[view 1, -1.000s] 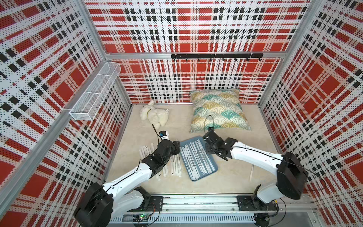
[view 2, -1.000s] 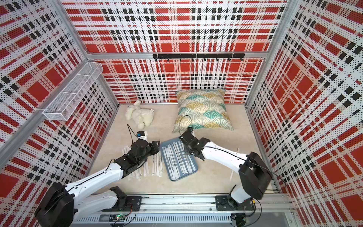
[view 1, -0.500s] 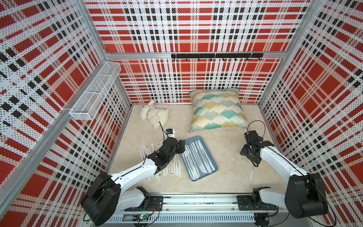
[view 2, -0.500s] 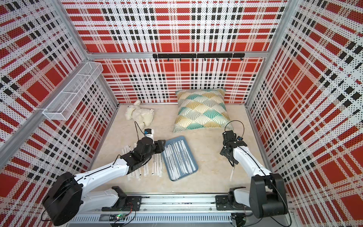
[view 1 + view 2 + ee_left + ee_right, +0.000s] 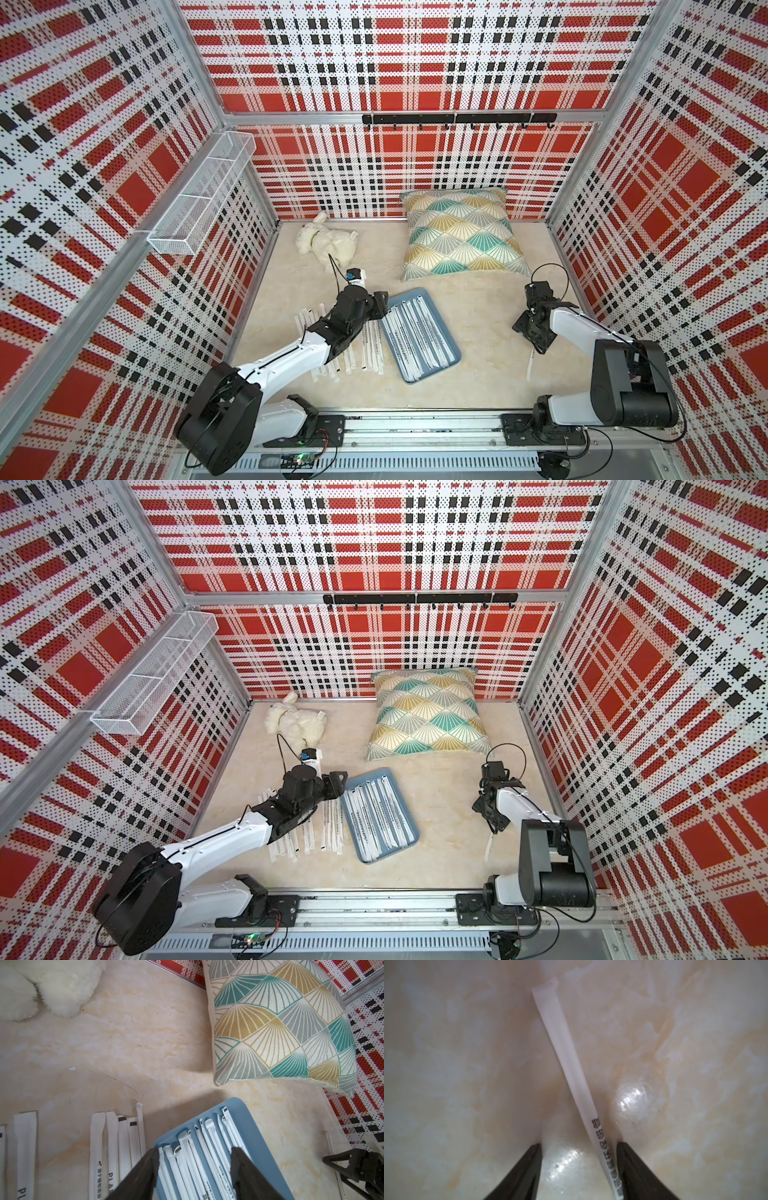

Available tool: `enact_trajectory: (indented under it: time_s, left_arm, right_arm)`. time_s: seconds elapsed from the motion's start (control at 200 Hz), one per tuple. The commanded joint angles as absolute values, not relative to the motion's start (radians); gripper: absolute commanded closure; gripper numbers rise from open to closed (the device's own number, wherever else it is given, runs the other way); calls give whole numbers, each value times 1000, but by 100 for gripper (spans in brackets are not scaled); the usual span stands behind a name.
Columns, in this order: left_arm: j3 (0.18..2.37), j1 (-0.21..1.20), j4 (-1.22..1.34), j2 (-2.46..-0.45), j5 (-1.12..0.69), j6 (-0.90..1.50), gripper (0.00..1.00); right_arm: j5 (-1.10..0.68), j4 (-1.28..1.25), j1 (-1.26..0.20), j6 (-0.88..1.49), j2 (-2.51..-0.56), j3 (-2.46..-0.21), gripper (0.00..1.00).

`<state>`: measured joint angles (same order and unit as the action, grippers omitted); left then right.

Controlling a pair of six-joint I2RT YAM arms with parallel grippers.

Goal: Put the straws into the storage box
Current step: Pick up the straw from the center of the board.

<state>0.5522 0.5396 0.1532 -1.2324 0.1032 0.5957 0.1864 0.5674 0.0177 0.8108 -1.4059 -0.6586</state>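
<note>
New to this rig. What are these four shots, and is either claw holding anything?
Two white robot arms with pincer grippers work a marbled table. Both top views look down from one overhead camera pair; each wrist view looks past that arm's own fingers. Wrapped straws lie in the blue storage box, loose straws lie beside it, a pillow and plush toy at the back. The left gripper hangs open over the box's edge; the right gripper is open astride a lone straw. Nothing is held.

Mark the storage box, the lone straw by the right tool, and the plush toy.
storage box (image 5: 239,1106): left wrist view, bare blue corner of its rim.
lone straw (image 5: 579,1091): right wrist view, middle of the paper wrapper.
plush toy (image 5: 334,247): in a top view, on its white body.
</note>
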Motion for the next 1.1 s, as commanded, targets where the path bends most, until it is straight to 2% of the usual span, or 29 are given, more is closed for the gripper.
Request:
enact_trajectory:
  time_s: [0.0,0.16,0.235,0.421,0.531,0.656,0.867,1.097]
  left_arm:
    - [528,519,156,-1193,94,589,41]
    - [503,512,126,-1152,120,612,41]
    - [494,513,116,-1141,127,622,42]
    - [497,515,86,-1134,132,638,42]
    - [533,514,19,-1138,115,627,42]
    - [571,511,-65,-1127,105,607,43]
    - [602,511,-120,-1135,116,627,43]
    - [562,528,-104,-1089,179,695,44]
  right_arm:
    - [119,545,-27,835,-1404,-602,47]
    - [142,582,-222,908,-1386,-605,61]
    - [155,593,-335,951,-1398,-622,63]
    - [230,644,-587,1030,-1507,-732,53]
    - [283,695,-685,1057,-1557,-787,46]
    - [309,688,-766,1066,-1545,-771,46]
    - [332,653,-807,1037,-1503,-683,64]
    - [417,705,-819,960,-1494,-692,82]
